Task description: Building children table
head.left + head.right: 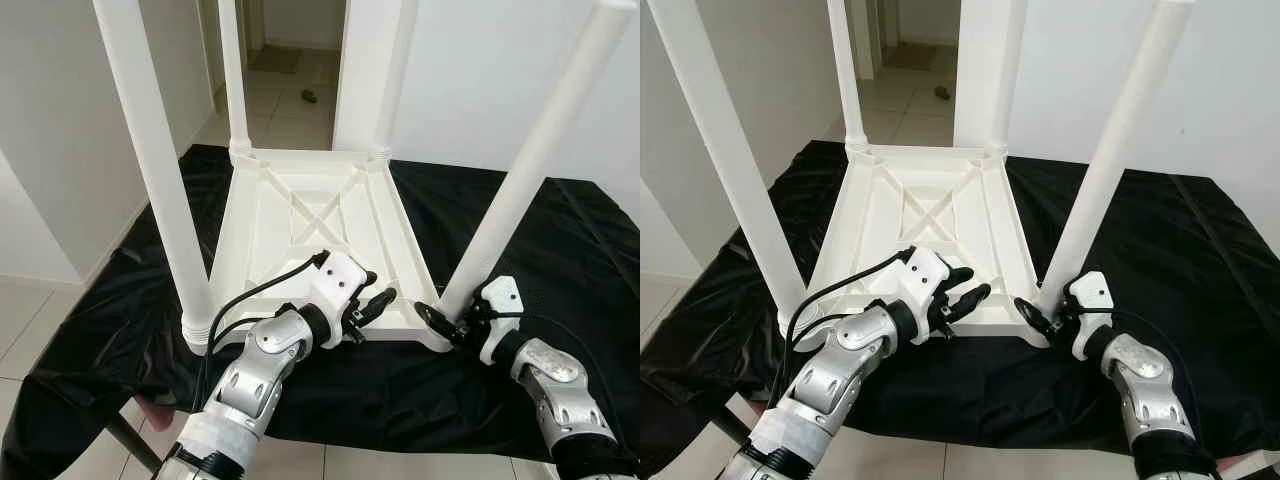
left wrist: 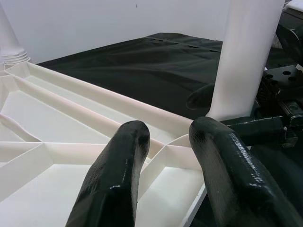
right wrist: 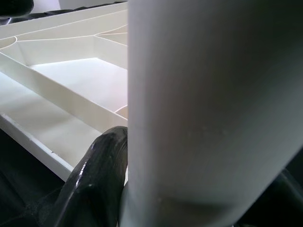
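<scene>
A white children's table (image 1: 310, 215) lies upside down on a black cloth, its four legs pointing up. My left gripper (image 1: 375, 292) hovers open over the near rim of the table's underside, nothing between its fingers (image 2: 118, 179). My right gripper (image 1: 450, 320) is shut on the base of the near right leg (image 1: 530, 170). In the right wrist view that leg (image 3: 213, 94) sits tight against one black finger (image 3: 94, 184). The near left leg (image 1: 160, 170) stands in its socket at the other front corner.
The black cloth (image 1: 560, 240) covers the whole work surface and hangs over its edges. Two far legs (image 1: 232, 70) rise before an open doorway (image 1: 290, 60) with tiled floor. White walls stand left and right. Tiled floor lies beyond the near edge.
</scene>
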